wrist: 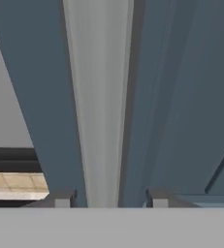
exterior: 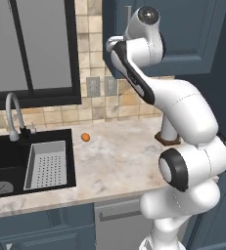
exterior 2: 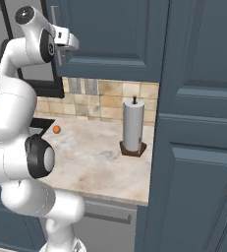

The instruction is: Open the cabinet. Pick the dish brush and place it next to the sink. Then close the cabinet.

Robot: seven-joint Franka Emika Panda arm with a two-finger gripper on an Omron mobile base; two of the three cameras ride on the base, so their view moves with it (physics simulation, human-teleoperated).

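Marbled pale stone formed the tabletop (exterior: 119, 156), backed by a wall of tan tiles with two grey outlets (exterior: 101, 86), and the sink (exterior: 16, 161) served as the landmark for the rest. That black basin was set into the tabletop's left part, with a curved silver faucet (exterior: 12, 114) at its rear edge and a grey perforated strainer tray (exterior: 47, 165) lying along its right inner side. A small orange ball (exterior: 85, 137) sat on the stone just to the right of the sink's rear corner. Farther right of the sink, well apart from it, a paper towel roll (exterior 2: 132, 125) stood upright on a dark brown base near the wall. A dark-framed window (exterior: 31, 49) rose behind the sink.

Above the tabletop and to the right of the sink hung the cabinet (exterior 2: 115, 34), its panelled blue-grey door shut against the frame. The long silver bar handle (wrist: 100, 101) ran vertically along the door's left edge. In the hand view the claw (wrist: 107, 197) was raised to that handle, one fingertip on each side of the bar, and small gaps showed between the pads (wrist: 62, 198) and the metal, so whether it had gripped could not be told. In the right base view the white hand met the door's left edge.
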